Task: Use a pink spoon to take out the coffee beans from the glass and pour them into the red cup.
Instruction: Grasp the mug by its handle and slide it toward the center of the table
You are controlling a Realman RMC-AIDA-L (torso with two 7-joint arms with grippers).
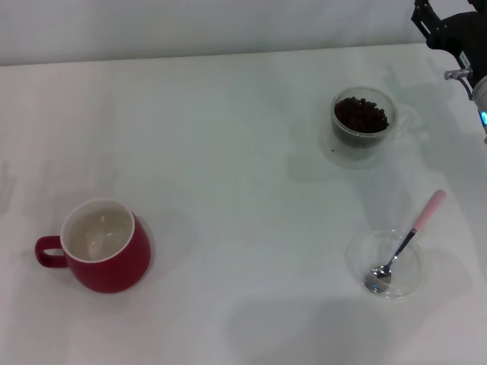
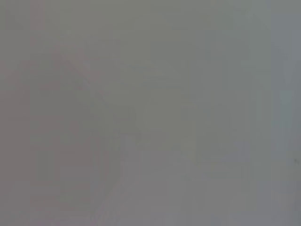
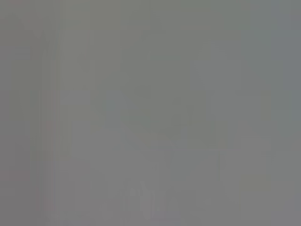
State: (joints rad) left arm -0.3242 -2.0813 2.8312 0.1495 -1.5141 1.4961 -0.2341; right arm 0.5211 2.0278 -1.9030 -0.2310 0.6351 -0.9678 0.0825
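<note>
Right end effector (image 1: 455, 34) hovers at one o'clock above the white bench (image 1: 228, 137); I cannot tell its grip. Beans-filled clear double-walled glass (image 1: 363, 126) at two o'clock, metal-bowled pink-handled spoon (image 1: 403, 243) in shallow clear dish (image 1: 386, 264) at four, glossy red mug (image 1: 99, 245) at eight.

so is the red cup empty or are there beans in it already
Empty. The head view shows the red cup upright with a bare white inside; the coffee beans are all in the glass.
</note>
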